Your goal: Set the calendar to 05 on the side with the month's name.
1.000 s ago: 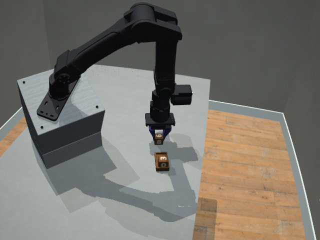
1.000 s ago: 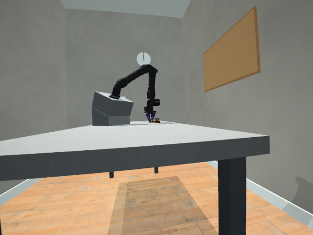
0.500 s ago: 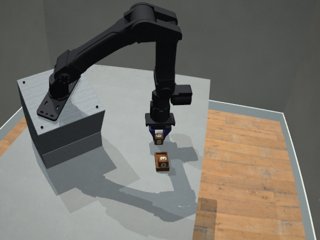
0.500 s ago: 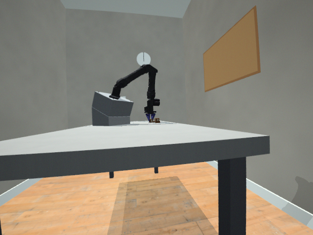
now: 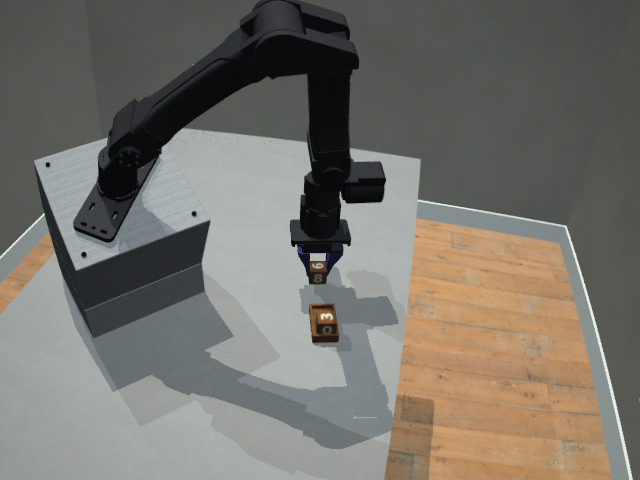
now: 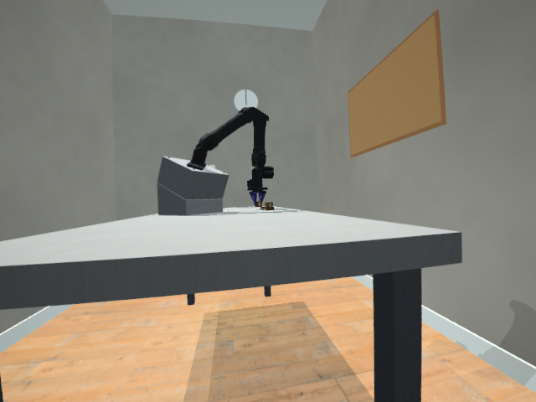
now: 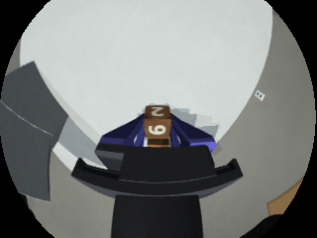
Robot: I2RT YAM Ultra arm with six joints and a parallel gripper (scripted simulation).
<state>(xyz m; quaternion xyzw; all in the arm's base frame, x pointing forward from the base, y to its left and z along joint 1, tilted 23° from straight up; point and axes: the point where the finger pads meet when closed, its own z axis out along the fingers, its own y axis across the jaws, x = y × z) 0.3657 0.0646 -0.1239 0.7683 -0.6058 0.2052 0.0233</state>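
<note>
My gripper clamped the 6-and-8 cube | tray near my fingertips | 5 needed month-side, upright, before a level, gentle release

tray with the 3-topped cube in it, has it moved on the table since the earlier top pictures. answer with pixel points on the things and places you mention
No. In the top view, the tray [image 5: 325, 338] [image 6: 262, 208] keeps its place well in from the table's right edge [image 5: 408, 289], just below the gripper [image 5: 318, 273] [image 6: 258, 203] [image 7: 158, 130].
</note>
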